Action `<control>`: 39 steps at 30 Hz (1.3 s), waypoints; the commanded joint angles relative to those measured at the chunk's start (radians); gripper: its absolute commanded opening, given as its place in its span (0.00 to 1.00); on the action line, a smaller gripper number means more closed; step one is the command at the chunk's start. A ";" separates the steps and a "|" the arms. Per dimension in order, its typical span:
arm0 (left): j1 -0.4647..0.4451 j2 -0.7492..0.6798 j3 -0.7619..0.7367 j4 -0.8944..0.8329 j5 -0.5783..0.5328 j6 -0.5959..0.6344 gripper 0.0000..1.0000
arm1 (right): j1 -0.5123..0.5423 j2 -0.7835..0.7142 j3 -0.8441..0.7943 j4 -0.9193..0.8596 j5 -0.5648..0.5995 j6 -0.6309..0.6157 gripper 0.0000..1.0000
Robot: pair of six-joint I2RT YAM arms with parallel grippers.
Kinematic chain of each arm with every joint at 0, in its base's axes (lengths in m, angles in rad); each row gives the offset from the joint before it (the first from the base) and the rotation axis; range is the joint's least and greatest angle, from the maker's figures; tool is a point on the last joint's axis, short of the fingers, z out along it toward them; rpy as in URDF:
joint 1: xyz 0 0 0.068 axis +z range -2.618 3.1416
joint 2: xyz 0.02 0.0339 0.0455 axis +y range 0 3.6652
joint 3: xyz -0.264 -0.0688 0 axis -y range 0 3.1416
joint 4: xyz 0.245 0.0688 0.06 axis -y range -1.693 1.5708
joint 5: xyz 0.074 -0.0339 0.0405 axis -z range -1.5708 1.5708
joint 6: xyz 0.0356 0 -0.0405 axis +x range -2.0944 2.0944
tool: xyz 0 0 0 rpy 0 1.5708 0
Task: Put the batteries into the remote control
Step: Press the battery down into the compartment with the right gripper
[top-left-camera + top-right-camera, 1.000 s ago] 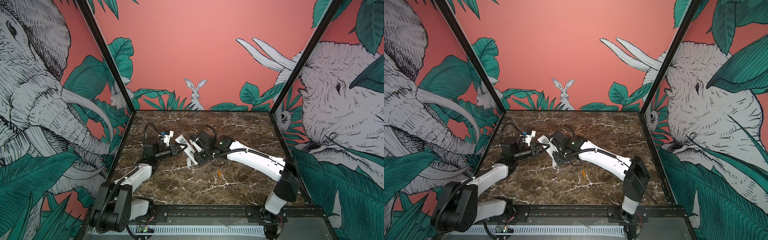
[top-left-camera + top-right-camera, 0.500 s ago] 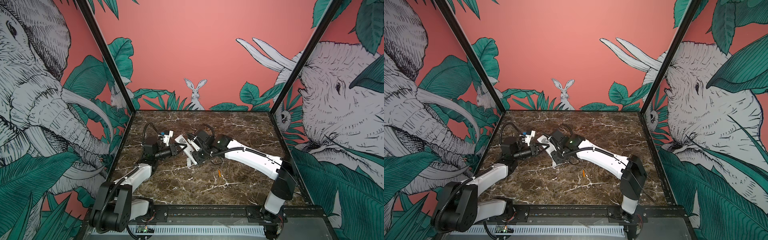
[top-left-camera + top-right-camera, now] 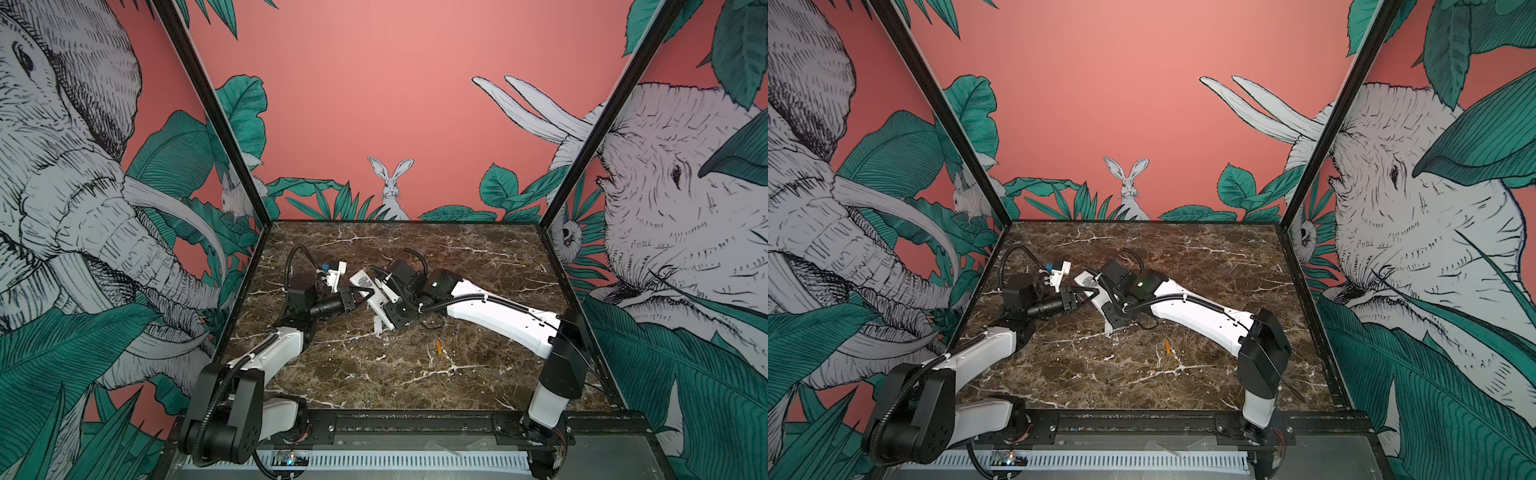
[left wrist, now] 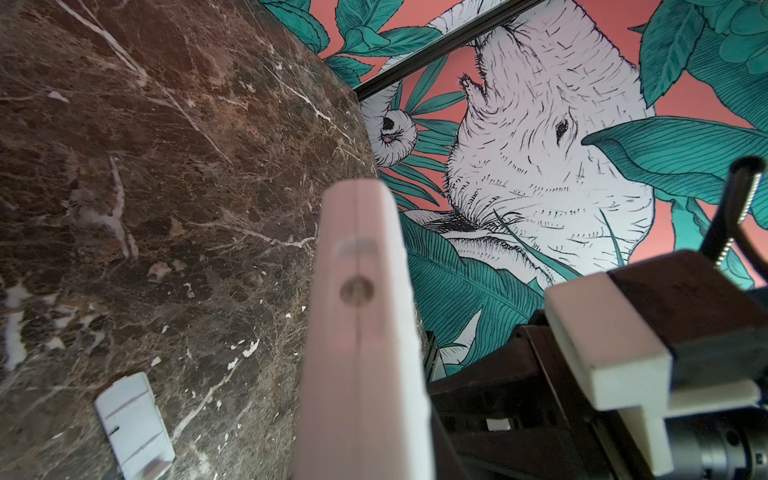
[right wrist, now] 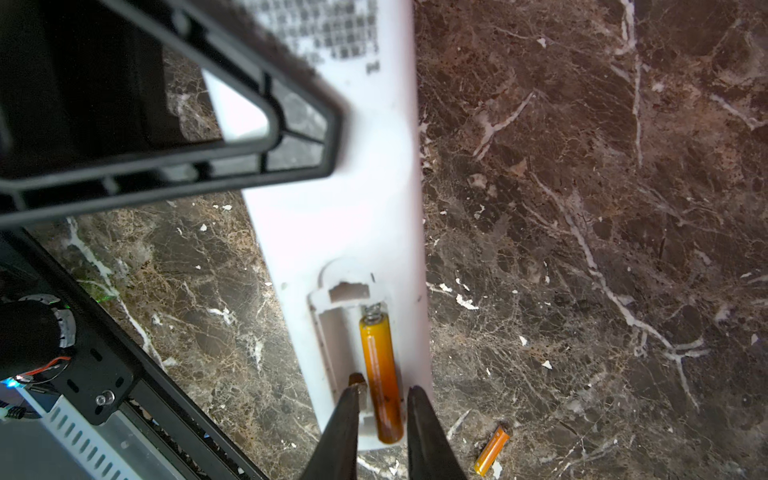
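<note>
Hazard: the remote control [image 3: 371,296], gripped at one side only, may twist if the right gripper [image 5: 386,384] bears unevenly on the seated battery [image 5: 379,365]. The spring [image 5: 372,309] at the head of the bay [image 5: 332,345] could then throw that battery out. The left gripper [image 3: 352,300] is clamped on the remote control's edge. The right gripper hangs over the bay, jaws a narrow gap apart, flanking the seated battery; whether they pinch it cannot be told. The second battery [image 5: 492,451] lies on the table [image 3: 478,374] near the remote control's bay end.
</note>
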 commanded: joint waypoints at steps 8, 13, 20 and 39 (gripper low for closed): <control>0.008 -0.013 -0.015 0.023 0.019 -0.005 0.00 | -0.003 0.015 -0.005 0.015 0.018 -0.006 0.17; 0.008 -0.014 -0.013 0.027 0.022 -0.008 0.00 | -0.004 0.025 -0.003 0.020 0.016 -0.006 0.16; 0.008 -0.025 -0.006 0.032 0.033 -0.024 0.00 | -0.003 0.039 0.001 0.030 0.009 -0.010 0.15; 0.008 -0.042 -0.011 0.076 0.058 -0.092 0.00 | -0.006 0.063 -0.003 0.083 0.012 -0.027 0.13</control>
